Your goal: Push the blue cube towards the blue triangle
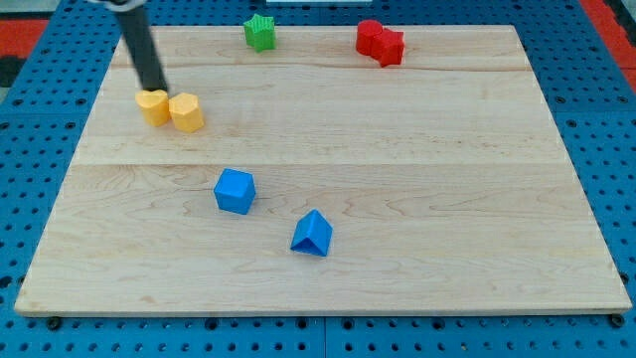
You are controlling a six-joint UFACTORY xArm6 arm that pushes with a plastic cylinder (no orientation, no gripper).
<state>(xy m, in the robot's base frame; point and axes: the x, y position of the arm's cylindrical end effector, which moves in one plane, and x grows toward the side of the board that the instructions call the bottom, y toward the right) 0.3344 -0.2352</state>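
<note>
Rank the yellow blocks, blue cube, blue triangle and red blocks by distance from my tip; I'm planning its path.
From my tip:
1. Yellow blocks, right beside it.
2. Blue cube, toward the view's bottom.
3. Blue triangle, lower right of the cube.
4. Red blocks, top right.

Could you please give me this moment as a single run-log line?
my tip: touching yellow blocks | blue cube: untouched, apart from blue triangle | push: not started

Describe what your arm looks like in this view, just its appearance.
Below a bit of its light grey mount, a straight dark rod shows, near-black and smooth, with a faint sheen along one side. It enters from the view's top edge, and my tip is a plain blunt end. No cables, markings, joints or fingers are visible; the rest of the arm is out of frame.
</note>
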